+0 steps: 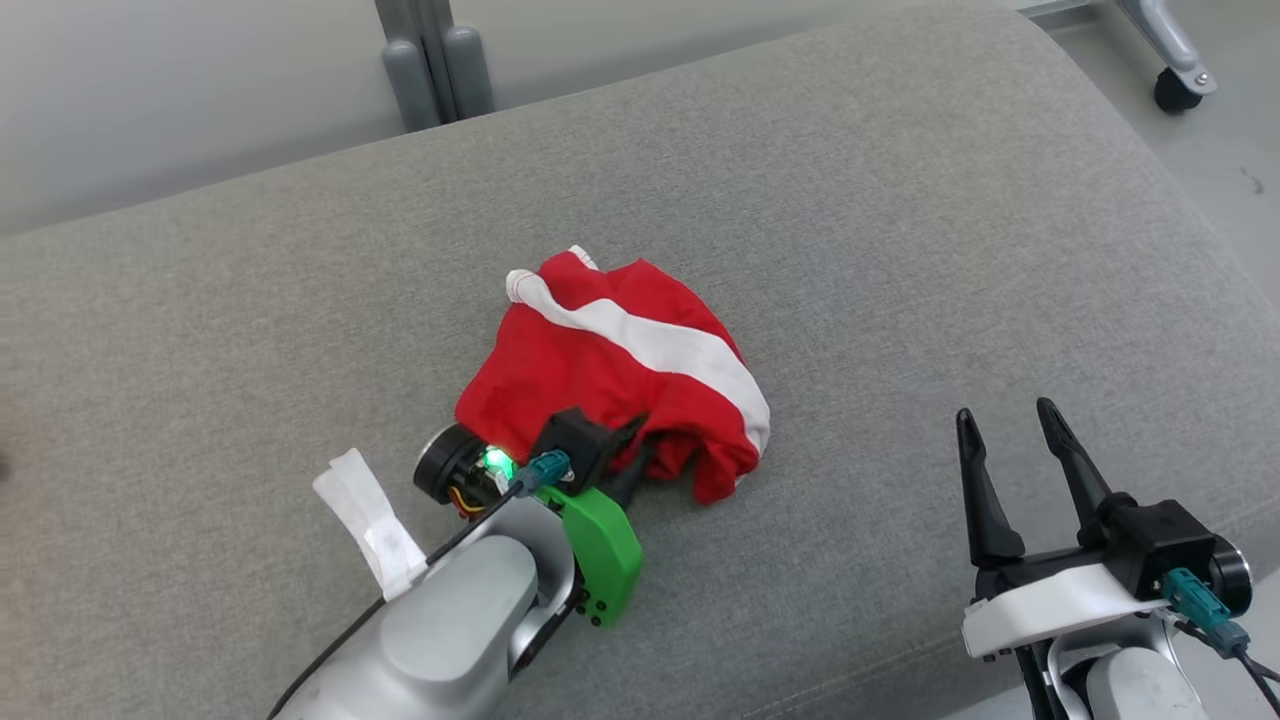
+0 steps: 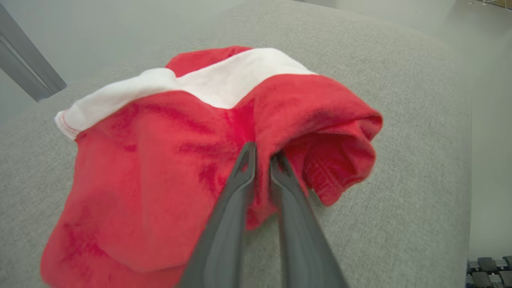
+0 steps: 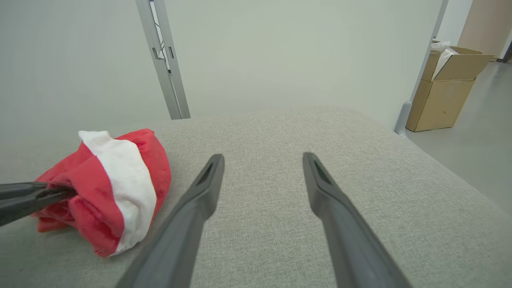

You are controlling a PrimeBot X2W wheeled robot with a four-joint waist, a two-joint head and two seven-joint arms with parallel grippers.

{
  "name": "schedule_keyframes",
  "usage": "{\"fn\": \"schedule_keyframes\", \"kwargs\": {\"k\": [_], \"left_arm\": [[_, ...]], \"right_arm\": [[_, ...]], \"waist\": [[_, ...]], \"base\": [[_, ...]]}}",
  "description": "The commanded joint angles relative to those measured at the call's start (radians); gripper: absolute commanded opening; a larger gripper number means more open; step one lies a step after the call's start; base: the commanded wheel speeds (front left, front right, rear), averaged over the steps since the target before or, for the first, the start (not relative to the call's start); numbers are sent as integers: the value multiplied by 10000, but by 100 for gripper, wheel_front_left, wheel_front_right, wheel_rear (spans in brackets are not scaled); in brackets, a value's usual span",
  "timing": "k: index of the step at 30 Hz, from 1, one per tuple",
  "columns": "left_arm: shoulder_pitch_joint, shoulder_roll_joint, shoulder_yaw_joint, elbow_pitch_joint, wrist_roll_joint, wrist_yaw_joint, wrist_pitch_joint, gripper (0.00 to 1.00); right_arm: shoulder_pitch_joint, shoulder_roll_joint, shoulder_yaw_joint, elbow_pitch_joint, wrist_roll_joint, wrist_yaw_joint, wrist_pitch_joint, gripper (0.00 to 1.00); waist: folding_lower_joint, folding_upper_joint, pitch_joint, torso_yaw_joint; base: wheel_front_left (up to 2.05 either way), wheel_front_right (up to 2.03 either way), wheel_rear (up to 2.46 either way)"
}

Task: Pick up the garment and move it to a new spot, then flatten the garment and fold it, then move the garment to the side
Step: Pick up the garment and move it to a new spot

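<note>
Left gripper (image 1: pixel 636 440) fingertips hidden in garment (image 1: pixel 620 350) folds.

You see a red garment (image 1: pixel 620 370) with one wide white stripe across it. The cushion (image 1: pixel 900 200) is plain grey all over. Your left gripper (image 2: pixel 264 152) has dark grey fingers, and the cover (image 1: pixel 600 550) on its wrist is bright green. Your right gripper (image 1: pixel 1005 410) has black fingers. The box (image 3: pixel 444 92) is brown.
</note>
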Motion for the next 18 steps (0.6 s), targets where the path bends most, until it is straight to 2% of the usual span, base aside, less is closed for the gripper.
{"fn": "schedule_keyframes", "kwargs": {"k": [1,7,11,18], "left_arm": [[105,-33,-7,-1,34,-37,-165,100],[193,-23,414,-554,-26,117,-575,100],[514,363,930,-1129,50,315,-640,100],[2138,1099,2700,-2947,375,954,-649,100]], "right_arm": [[24,-12,34,23,64,1,-33,100],[192,-14,-10,98,-124,1,-33,100],[244,-12,-54,125,-168,1,-33,100],[427,-11,-218,28,-389,1,-33,100]], "waist": [[0,0,-170,212],[0,0,-560,654],[0,0,-930,939],[0,0,-1462,1436]], "base": [[0,0,0],[0,0,0],[0,0,0],[0,0,0]]}}
